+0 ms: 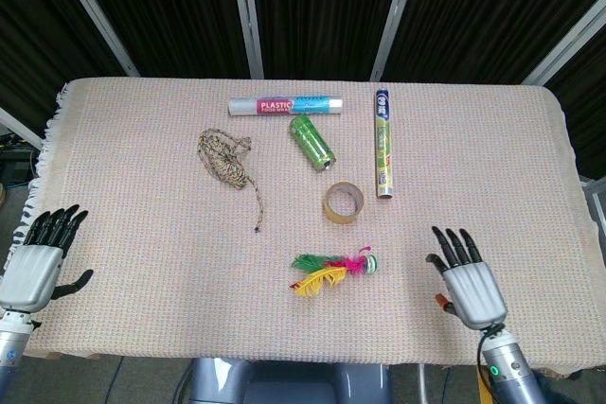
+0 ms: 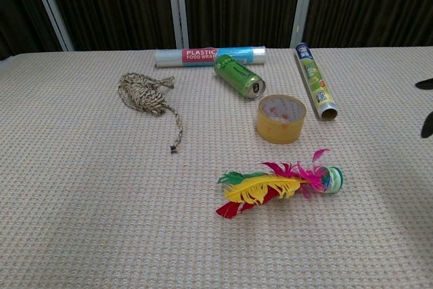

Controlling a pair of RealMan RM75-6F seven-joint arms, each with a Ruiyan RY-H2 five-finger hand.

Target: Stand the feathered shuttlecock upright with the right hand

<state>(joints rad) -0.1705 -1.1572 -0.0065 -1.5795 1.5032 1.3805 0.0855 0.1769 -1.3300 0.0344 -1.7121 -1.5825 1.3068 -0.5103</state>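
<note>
The feathered shuttlecock (image 1: 331,271) (image 2: 277,184) lies on its side near the table's front middle, its round base pointing right and its red, yellow and green feathers left. My right hand (image 1: 468,283) hovers open a short way to its right, fingers spread and pointing away from me, not touching it. In the chest view only dark fingertips (image 2: 426,125) of that hand show at the right edge. My left hand (image 1: 36,262) is open at the table's front left corner, far from the shuttlecock.
A tape roll (image 1: 343,202) stands just behind the shuttlecock. Farther back lie a green can (image 1: 311,141), a plastic wrap roll (image 1: 285,105), a long foil box (image 1: 383,142) and a coil of twine (image 1: 225,159). A woven cloth (image 1: 142,234) covers the table.
</note>
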